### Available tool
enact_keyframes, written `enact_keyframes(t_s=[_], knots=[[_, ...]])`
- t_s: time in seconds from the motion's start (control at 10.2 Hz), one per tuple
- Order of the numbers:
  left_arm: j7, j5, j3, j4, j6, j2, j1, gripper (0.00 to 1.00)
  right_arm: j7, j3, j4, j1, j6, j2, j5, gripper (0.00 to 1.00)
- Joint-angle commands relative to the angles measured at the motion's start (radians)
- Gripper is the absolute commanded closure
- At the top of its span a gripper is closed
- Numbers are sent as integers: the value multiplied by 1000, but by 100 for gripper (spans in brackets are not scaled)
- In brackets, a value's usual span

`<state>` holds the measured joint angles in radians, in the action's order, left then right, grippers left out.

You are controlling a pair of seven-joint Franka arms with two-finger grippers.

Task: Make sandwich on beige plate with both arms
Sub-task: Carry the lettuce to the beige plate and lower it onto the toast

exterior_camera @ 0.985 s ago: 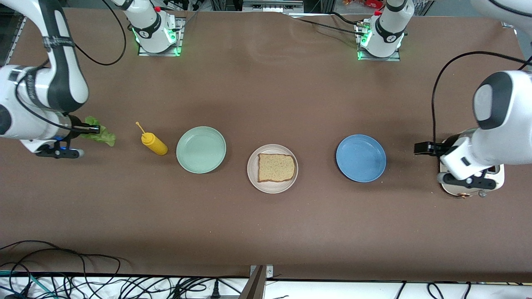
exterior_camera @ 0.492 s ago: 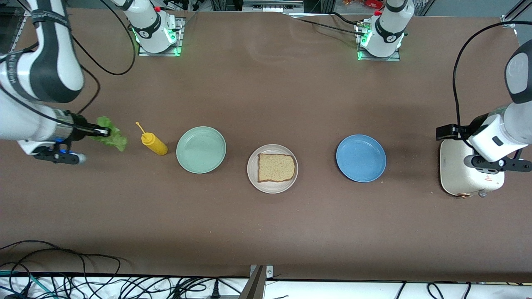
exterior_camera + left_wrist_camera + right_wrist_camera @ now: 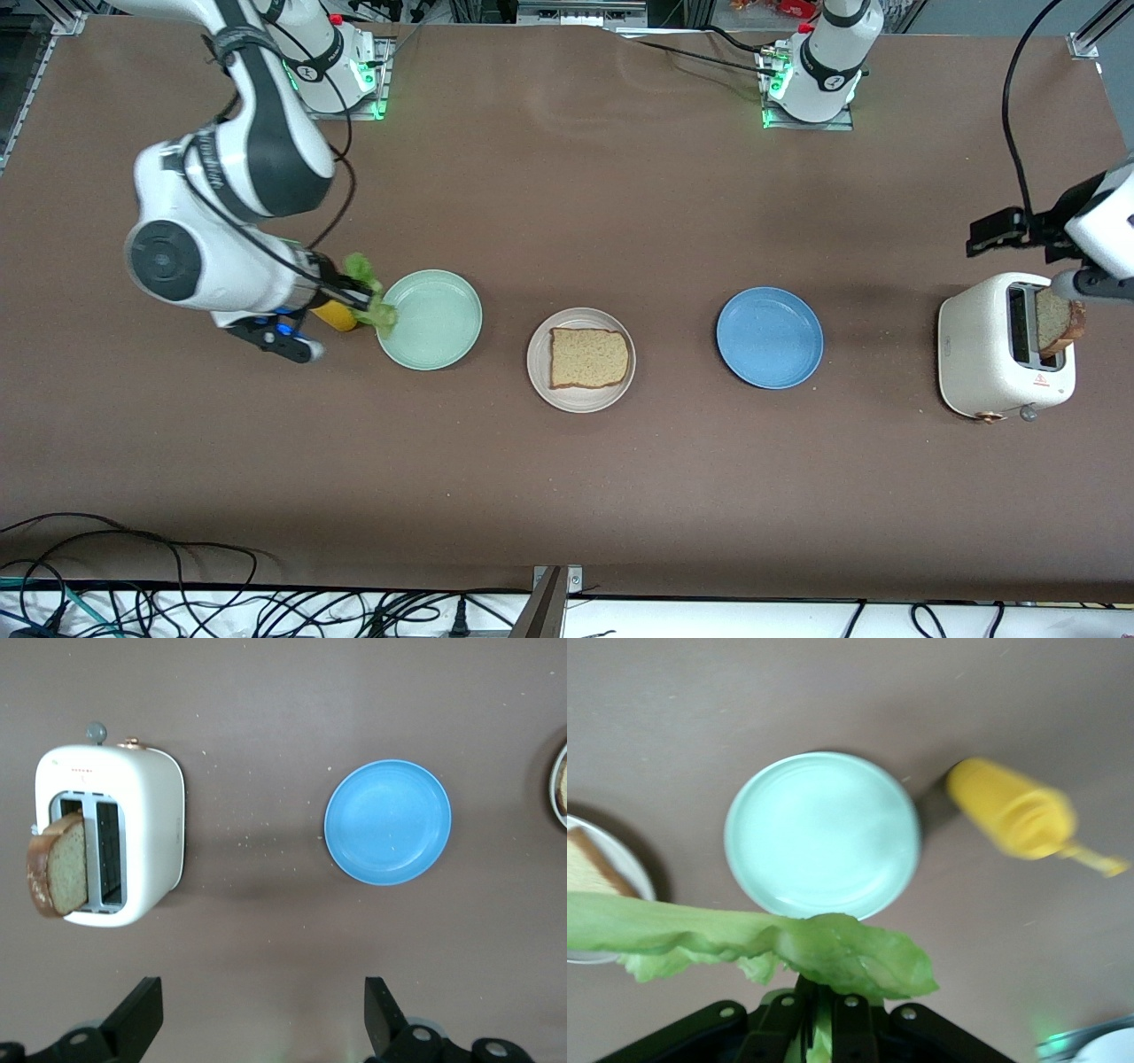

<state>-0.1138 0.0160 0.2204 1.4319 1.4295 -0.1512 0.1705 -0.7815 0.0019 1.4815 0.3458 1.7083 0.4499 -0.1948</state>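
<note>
The right gripper point(image 3: 347, 292) is up in the air over the yellow bottle point(image 3: 334, 315) and the edge of the mint-green plate point(image 3: 434, 330). Its fingers are squeezed tight on a green lettuce leaf point(image 3: 368, 293), which hangs out flat from them. In the right wrist view, the lettuce leaf point(image 3: 771, 942) spreads wide in front of the mint-green plate point(image 3: 822, 834).

Next along the table is the beige plate point(image 3: 539, 357), about in the middle. One slice of brown bread point(image 3: 588, 358) lies flat on it, with nothing on top.

Then comes the blue plate point(image 3: 769, 337), toward the left arm's end of the table.

After that stands a white toaster point(image 3: 983, 359). A second bread slice point(image 3: 1056, 321) sticks up out of one of its slots, tilted.

The left gripper point(image 3: 263, 1014) hangs in the air near the toaster, over the brown table point(image 3: 567, 496). Its fingers are spread wide apart and hold nothing.
</note>
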Motion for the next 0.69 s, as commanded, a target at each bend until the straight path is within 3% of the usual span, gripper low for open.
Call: enact_keyframes(t_s=[0.0, 0.2, 0.59], knots=[[14, -53, -29, 152, 12, 122, -17, 0, -207, -7, -78, 76, 103, 96, -96, 99], [14, -57, -91, 206, 19, 159, -60, 0, -342, -7, -79, 126, 245, 143, -178, 99], [20, -50, -138, 208, 23, 162, -57, 0, -568, -8, -180, 245, 442, 306, -195, 98]])
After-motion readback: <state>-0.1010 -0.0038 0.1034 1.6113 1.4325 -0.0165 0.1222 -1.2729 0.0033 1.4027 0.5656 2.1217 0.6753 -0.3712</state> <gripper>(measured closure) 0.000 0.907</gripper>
